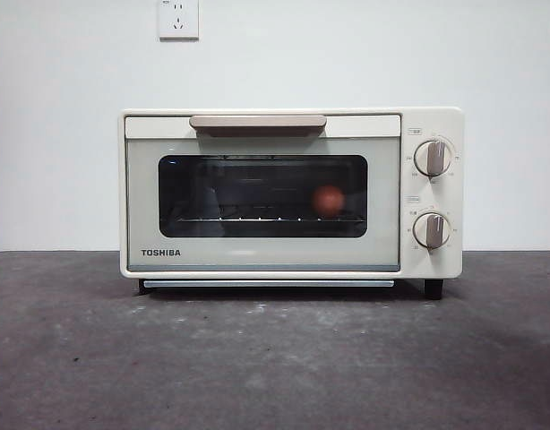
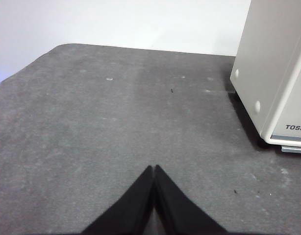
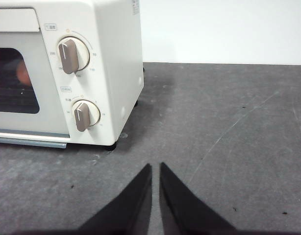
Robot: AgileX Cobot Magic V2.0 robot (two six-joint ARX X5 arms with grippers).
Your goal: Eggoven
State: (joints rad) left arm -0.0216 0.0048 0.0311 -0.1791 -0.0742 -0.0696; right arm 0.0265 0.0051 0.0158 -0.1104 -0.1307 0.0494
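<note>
Front view is showing the cream TOSHIBA toaster oven [image 1: 291, 193] standing squarely on the dark grey table [image 1: 275, 358], its door shut and the tan handle [image 1: 258, 123] running along the door's top edge. Behind the dark glass window [image 1: 262, 196] the reddish-brown egg [image 1: 329, 201] is resting on the wire rack, toward the window's right end; the tinted glass is dimming it, so only a rounded orange-brown shape is coming through. To the right of the door, two knobs are sitting one above the other, the upper knob [image 1: 433, 158] and the lower knob [image 1: 432, 230]. No arm is reaching into this view.

Left wrist view is cutting the oven [image 2: 268, 63] off at the picture's edge, leaving only one side wall and part of the brand lettering. The left gripper [image 2: 154, 169] is hovering low over the bare table [image 2: 91, 127], well apart from the oven, with its black jaws pressed together at the tips and holding nothing.

Right wrist view is showing the oven's [image 3: 111, 58] knob end, with the egg [image 3: 24, 73] appearing only as a blurred orange patch at the window's edge. The right gripper [image 3: 156, 167] is hanging over the table near the oven's front corner, its jaws nearly meeting with a thin slit between them, and empty.
</note>
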